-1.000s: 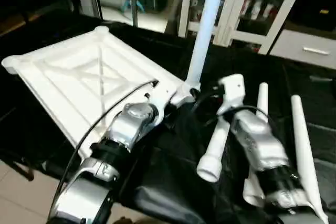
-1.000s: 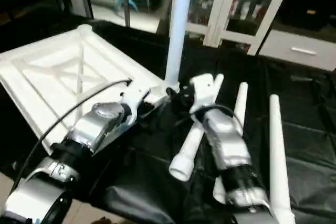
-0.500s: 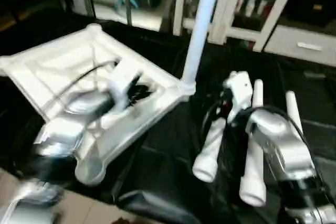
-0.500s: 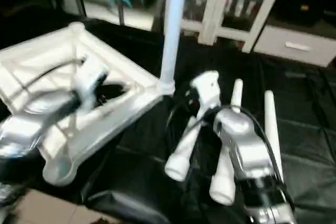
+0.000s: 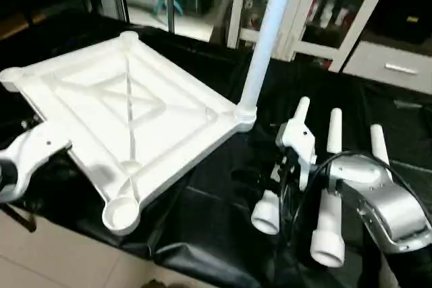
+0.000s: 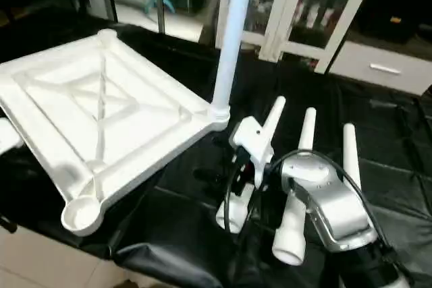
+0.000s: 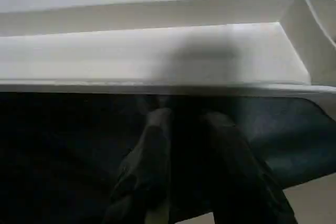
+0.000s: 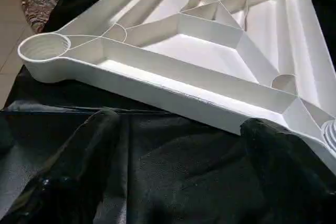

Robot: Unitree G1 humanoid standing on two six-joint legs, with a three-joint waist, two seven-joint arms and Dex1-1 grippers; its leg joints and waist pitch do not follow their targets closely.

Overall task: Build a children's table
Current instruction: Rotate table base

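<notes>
— Looking from the head camera first: where does the table stand?
— The table top (image 5: 128,109) lies ribs-up on the black cloth (image 5: 202,220), one leg (image 5: 264,38) already upright in its right corner socket. Three loose legs (image 6: 302,180) lie side by side near the right gripper (image 5: 287,166), which hovers low over the nearest of them. The near corner socket (image 5: 120,215) juts toward the cloth's edge.
— The risk there?
— I judge the top could slide or tip off that edge if nudged, and the standing leg would lever it.
— Left wrist view?
— The left gripper (image 7: 184,145) has its two fingers close together with a narrow gap, holding nothing, just under the top's rim (image 7: 157,56). Lifting from there might jolt the top.
— Right wrist view?
— Its fingers (image 8: 79,166) are spread wide apart, empty, facing the top's side wall (image 8: 173,90). Closing off-centre could roll a leg away.
</notes>
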